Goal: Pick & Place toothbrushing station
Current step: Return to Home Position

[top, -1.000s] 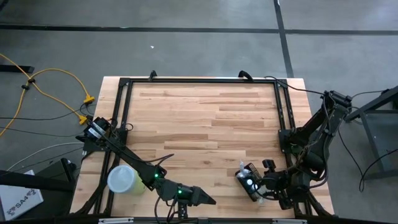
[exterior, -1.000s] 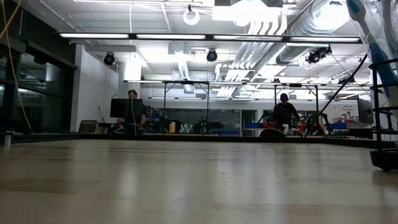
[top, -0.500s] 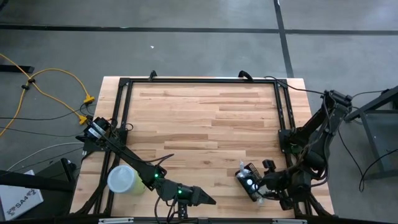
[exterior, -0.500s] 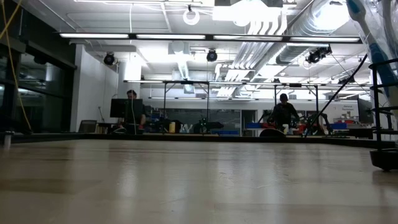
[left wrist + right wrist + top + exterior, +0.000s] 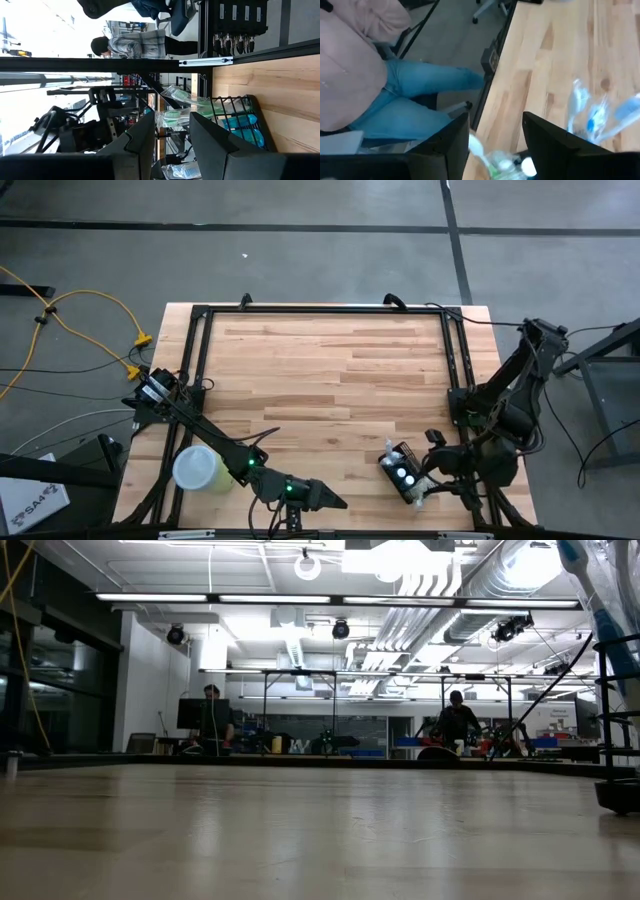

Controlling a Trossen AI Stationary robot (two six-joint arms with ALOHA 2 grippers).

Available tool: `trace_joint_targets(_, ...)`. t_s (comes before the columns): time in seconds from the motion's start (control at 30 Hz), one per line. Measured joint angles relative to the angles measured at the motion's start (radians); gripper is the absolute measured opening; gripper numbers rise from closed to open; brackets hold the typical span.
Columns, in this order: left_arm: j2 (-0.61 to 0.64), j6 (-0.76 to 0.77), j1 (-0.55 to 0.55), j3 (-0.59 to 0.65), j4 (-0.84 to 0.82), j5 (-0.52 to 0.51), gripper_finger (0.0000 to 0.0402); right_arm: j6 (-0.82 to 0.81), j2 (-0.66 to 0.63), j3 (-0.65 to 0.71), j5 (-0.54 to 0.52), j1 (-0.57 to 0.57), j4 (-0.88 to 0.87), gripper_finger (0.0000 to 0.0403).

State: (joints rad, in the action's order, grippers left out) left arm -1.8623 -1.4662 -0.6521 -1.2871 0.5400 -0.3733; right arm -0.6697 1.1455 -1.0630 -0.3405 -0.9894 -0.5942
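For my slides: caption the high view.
Toothbrushing station beside the right gripper; lime-green cup beside the left arm, left gripper at the table edge.

Holder box (image 5: 402,473) on table (image 5: 330,370) front-right; cup (image 5: 197,468) front-left, well apart; left gripper (image 5: 340,503) btwn them

Grey concrete floor (image 5: 300,260) with dark seams; yellow cable (image 5: 80,310) lying left of wooden table (image 5: 320,350). Beyond: open workshop, ceiling strip lights (image 5: 330,598), silver ducts (image 5: 440,580), distant person (image 5: 213,705) at monitor.
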Motion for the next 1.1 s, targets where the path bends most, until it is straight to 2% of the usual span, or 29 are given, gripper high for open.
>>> trace_joint_targets(0.27, 0.0, 0.031, -0.003, 0.0, 0.0, 0.0, 0.0115, 0.027, -0.01, 0.0, -0.01, 0.077, 0.007, 0.0174)
trace_joint_targets(0.53, 0.0, 0.082, -0.026, 0.0, 0.0, -0.013, 0.0115, -0.065, -0.01, 0.0, 0.073, 0.157, -0.071, 0.014)
trace_joint_targets(0.6, 0.0, 0.13, -0.032, 0.0, 0.0, -0.053, 0.0115, -0.086, -0.01, 0.0, 0.087, 0.171, -0.09, 0.0126)
trace_joint_targets(0.8, 0.0, 0.266, -0.048, 0.0, -0.001, -0.259, 0.0115, -0.094, -0.01, 0.0, 0.136, 0.195, -0.098, 0.0082)
trace_joint_targets(1.1, 0.0, 0.354, -0.08, 0.01, -0.001, -0.292, 0.0115, -0.154, -0.01, 0.0, 0.214, 0.226, -0.115, 0.0022)
